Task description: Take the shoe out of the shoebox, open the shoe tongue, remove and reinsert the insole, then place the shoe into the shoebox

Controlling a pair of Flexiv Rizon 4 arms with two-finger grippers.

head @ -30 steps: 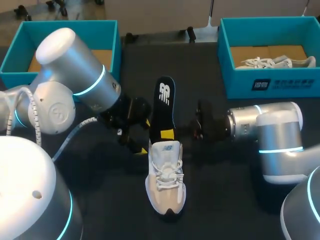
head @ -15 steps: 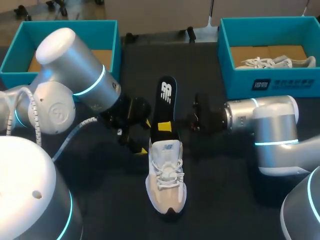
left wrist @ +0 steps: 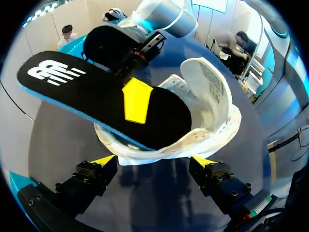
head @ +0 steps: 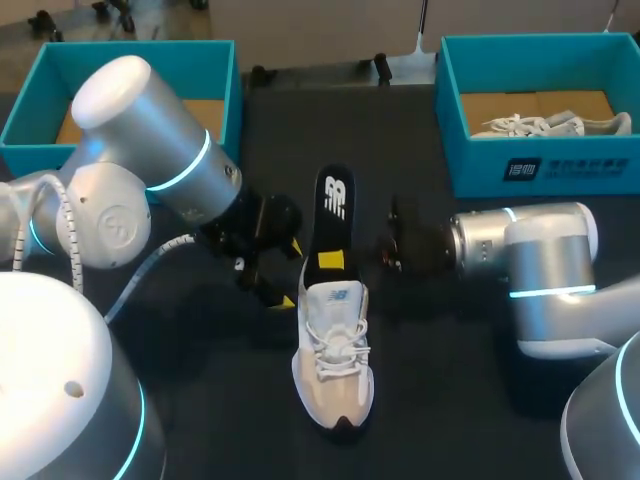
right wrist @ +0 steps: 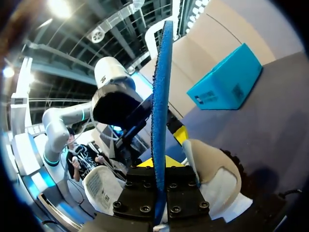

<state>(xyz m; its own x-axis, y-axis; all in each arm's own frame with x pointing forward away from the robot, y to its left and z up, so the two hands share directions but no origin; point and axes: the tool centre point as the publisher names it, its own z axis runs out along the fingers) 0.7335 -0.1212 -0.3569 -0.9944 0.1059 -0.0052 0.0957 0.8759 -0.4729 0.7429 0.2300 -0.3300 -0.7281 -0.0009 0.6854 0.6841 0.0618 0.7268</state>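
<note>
A white and beige shoe [head: 332, 355] lies at the table's middle with its toe toward the front. The black insole [head: 334, 215] sticks out of its heel opening, slanting toward the back. My right gripper [head: 388, 248] is to the right of the insole. In the right wrist view the right gripper [right wrist: 161, 175] is shut on the insole's blue edge [right wrist: 160, 96]. My left gripper [head: 290, 272] stands open at the left of the heel. In the left wrist view the left gripper [left wrist: 153, 162] has the shoe's heel [left wrist: 169, 147] just ahead of its tips, below the insole [left wrist: 106, 96].
A teal shoebox [head: 130, 60] stands at the back left. A second teal shoebox [head: 540, 165] at the back right holds another pale shoe [head: 555, 125]. The dark tabletop [head: 450, 400] spreads around the shoe.
The insole has slid a little toward the shoe and stands straighter. The right gripper has closed tighter and shifted slightly. The left arm has not moved.
</note>
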